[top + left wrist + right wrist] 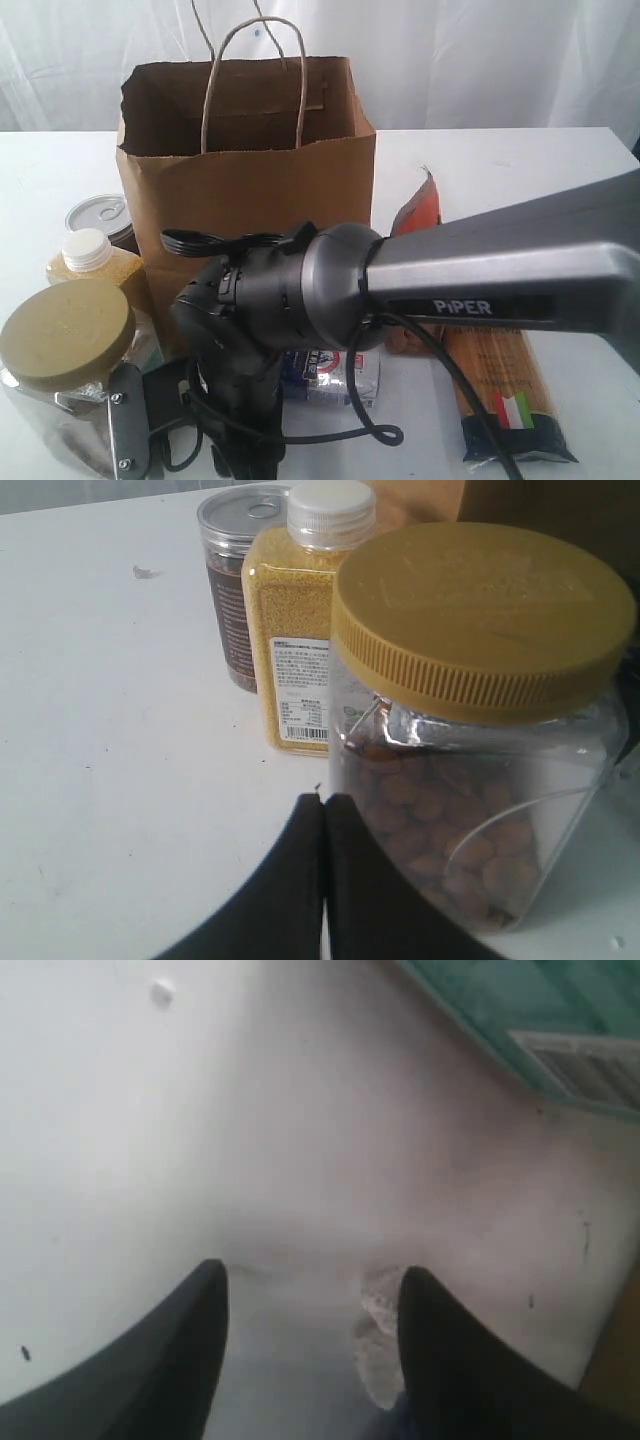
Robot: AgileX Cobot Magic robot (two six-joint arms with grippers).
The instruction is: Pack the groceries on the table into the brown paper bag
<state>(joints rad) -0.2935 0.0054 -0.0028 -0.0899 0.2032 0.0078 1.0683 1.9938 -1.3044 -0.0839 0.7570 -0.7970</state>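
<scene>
The brown paper bag (250, 170) stands open at the back of the table (480, 165). To its left stand a tin can (100, 215), a yellow white-capped bottle (90, 265) and a tan-lidded clear jar (65, 345). My left gripper (322, 800) is shut and empty, right beside the jar (480, 780). The bottle (300, 630) and can (235, 590) stand behind it. A blue-white carton (335, 378) lies in front of the bag. The spaghetti packet (505, 385) and orange pouch (420, 215) lie to the right. My right gripper (312, 1285) hangs open over the tabletop, beside a blurred pale and blue shape.
My right arm (500, 270) reaches across the front of the exterior view and hides part of the table and the bag's base. A green package with a pale label shows in the right wrist view. A small white lump (162, 992) lies on the tabletop.
</scene>
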